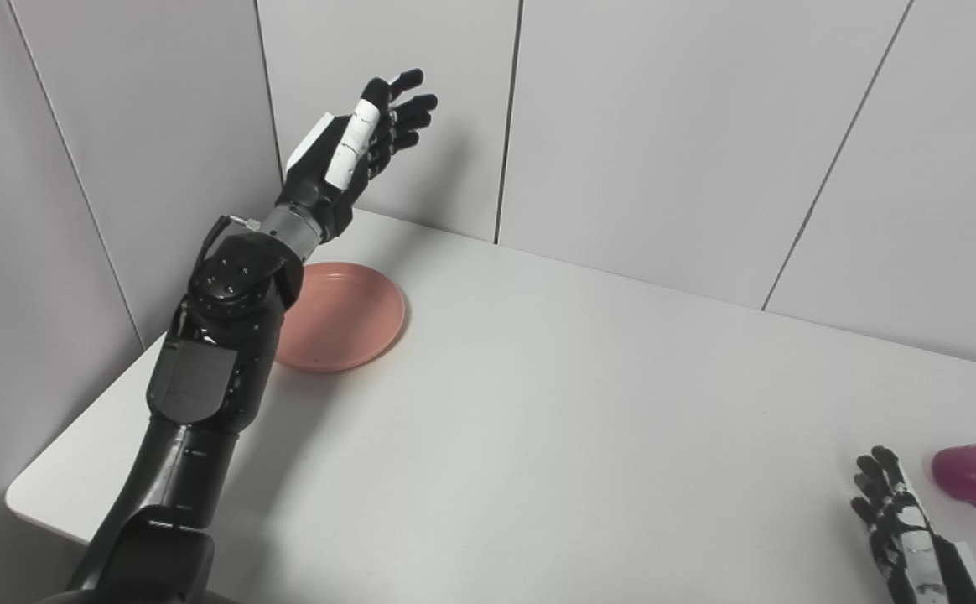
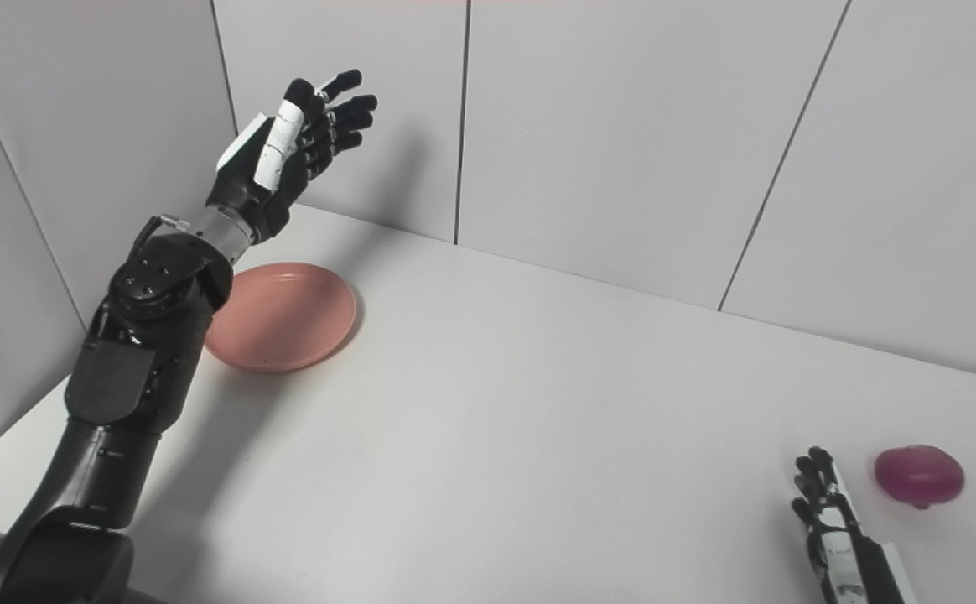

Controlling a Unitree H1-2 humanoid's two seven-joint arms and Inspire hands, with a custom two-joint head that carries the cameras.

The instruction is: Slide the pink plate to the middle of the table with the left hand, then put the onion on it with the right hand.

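A robot's left hand (image 1: 368, 134) is raised high above a white surface (image 1: 555, 394), fingers spread and slightly curled, grasping nothing, with grey wall panels (image 1: 664, 143) behind it. Below the hand and toward its wrist side lies the pink plate (image 1: 345, 315), a shallow round dish in a dull salmon colour with a low raised rim and a smooth, bare inside; the forearm crosses in front of the plate's near-left edge and hides part of it. The plate sits close to the surface's far left corner, well apart from the middle, so the sliding step does not look done yet. The hand seems lifted and released so that it can come down on the plate's far rim and draw it toward the centre, though that is only a judgement. The right hand (image 2: 823, 512) lies low near the bottom right, fingers extended and apart, holding nothing; it appears to be waiting its turn. Just beside it, on its outer side and about level with the fingers, rests the onion (image 2: 920, 475), a small rounded bulb in glossy purple-magenta, slightly flattened, with a small nub pointing toward the viewer. It is not touching the hand.
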